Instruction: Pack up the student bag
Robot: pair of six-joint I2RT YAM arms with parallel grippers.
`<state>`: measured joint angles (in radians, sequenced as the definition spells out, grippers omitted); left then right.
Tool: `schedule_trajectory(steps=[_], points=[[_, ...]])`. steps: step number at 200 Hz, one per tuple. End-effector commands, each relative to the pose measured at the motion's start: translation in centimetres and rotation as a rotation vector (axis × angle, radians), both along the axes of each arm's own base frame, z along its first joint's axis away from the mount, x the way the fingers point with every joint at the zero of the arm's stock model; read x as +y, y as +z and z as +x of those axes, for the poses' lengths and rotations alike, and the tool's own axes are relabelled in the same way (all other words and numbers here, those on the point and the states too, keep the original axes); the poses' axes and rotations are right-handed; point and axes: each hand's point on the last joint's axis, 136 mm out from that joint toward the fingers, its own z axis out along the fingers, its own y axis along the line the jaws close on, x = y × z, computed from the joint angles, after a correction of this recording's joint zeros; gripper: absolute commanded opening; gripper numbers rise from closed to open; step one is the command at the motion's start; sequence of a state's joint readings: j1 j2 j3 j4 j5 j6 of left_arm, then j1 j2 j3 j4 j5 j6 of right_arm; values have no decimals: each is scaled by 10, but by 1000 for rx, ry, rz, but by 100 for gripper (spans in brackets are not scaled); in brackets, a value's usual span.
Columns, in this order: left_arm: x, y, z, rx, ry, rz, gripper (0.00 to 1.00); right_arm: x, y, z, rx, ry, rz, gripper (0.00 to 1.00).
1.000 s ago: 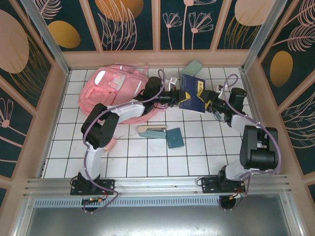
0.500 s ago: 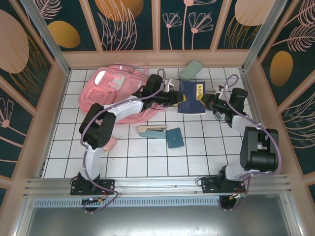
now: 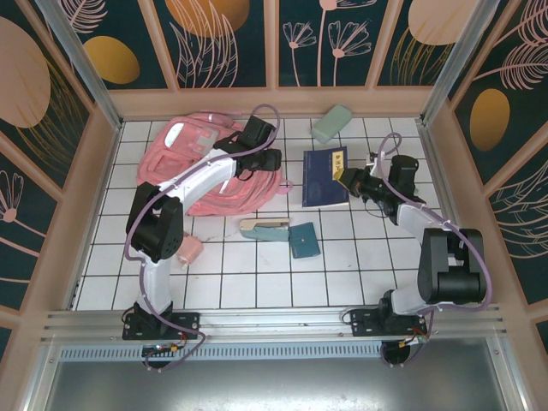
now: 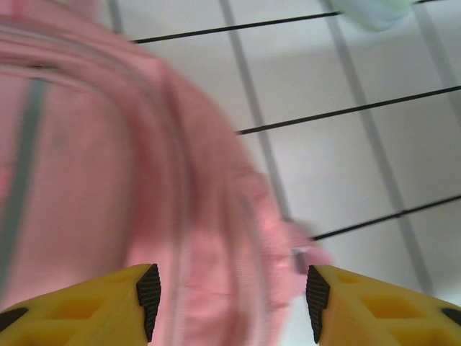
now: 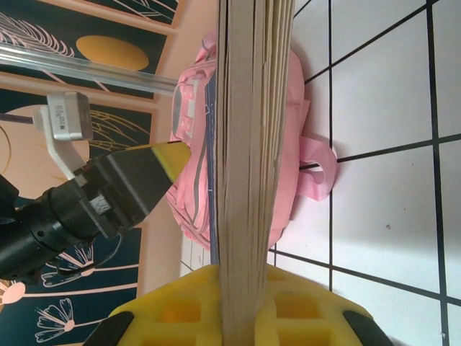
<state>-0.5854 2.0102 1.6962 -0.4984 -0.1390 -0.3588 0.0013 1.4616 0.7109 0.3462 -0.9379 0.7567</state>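
Pink student bag (image 3: 169, 159); book (image 3: 323, 181), label (image 3: 340, 159) illegible

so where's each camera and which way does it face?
Top external: above, behind the bases, looking down on the tiled table; left arm, right arm show.
Left wrist: on the left arm, over the pink backpack; open jaws at bottom.
Right wrist: looks along the blue book in its shut jaws, toward the backpack.
Wrist views share the backpack.
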Motion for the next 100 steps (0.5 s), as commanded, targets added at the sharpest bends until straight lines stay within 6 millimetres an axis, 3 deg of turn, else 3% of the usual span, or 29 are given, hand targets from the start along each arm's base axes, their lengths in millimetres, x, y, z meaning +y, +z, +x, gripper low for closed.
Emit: schedule_trajectory(steps=[1, 50, 63, 81, 100], points=[[40, -19, 2, -11, 29, 294, 57, 4, 5, 1, -50, 11, -9, 0], [48, -56, -1, 46, 2, 388, 57, 10, 3, 2, -42, 22, -3, 0], [53, -63, -1, 52, 12, 419, 52, 13, 4, 2, -43, 25, -1, 0], [58, -66, 0, 52, 21, 454, 37, 18, 5, 3, -48, 34, -2, 0], [60, -56, 3, 27, 38, 457, 1, 25, 4, 2, -43, 37, 5, 0]])
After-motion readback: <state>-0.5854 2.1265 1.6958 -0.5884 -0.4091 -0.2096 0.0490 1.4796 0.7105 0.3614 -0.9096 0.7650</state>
